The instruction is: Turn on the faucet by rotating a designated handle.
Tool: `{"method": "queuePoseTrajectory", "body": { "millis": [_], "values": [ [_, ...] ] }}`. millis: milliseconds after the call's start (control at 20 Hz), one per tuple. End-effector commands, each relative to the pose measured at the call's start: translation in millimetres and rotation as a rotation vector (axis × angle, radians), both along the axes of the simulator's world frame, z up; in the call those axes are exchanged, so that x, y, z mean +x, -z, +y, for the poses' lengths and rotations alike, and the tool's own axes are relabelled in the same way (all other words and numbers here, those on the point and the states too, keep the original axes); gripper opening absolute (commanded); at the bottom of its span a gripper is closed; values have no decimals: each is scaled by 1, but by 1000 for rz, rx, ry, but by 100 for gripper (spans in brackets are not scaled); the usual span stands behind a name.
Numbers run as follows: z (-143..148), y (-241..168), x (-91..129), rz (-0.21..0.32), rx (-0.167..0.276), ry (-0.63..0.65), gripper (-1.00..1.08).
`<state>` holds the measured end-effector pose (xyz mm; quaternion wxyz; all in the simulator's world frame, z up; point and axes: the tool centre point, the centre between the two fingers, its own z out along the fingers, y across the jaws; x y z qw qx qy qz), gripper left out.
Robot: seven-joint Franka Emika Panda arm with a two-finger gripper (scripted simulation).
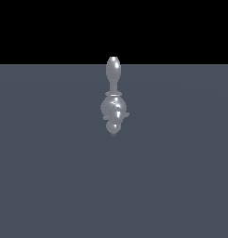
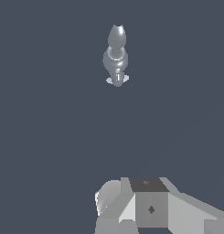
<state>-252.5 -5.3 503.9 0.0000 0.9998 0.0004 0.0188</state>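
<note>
A chrome faucet point(image 1: 113, 108) stands on the flat grey floor point(image 1: 50, 176) in the middle of the exterior view. It has a round body, a tall bulb-shaped handle point(image 1: 113, 72) rising upright from its top, and a short spout end point(image 1: 114, 128) pointing toward the camera. The arm and gripper are out of the exterior view. In the wrist view the faucet point(image 2: 116, 57) is small and far from the camera. Grey and white blocky parts of my gripper point(image 2: 145, 205) fill the frame's edge, well apart from the faucet. Whether the jaws are open or shut does not show.
The grey floor point(image 2: 49, 137) spreads all around the faucet. A black background lies beyond the floor's far edge point(image 1: 180, 63).
</note>
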Motion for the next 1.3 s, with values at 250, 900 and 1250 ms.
{"method": "queuePoseTrajectory", "body": {
  "millis": [250, 900, 1250],
  "values": [
    [14, 106, 42, 146, -47, -70, -12],
    [45, 262, 109, 204, 97, -316, 66],
    [31, 308, 171, 109, 83, -341, 67]
  ]
}}
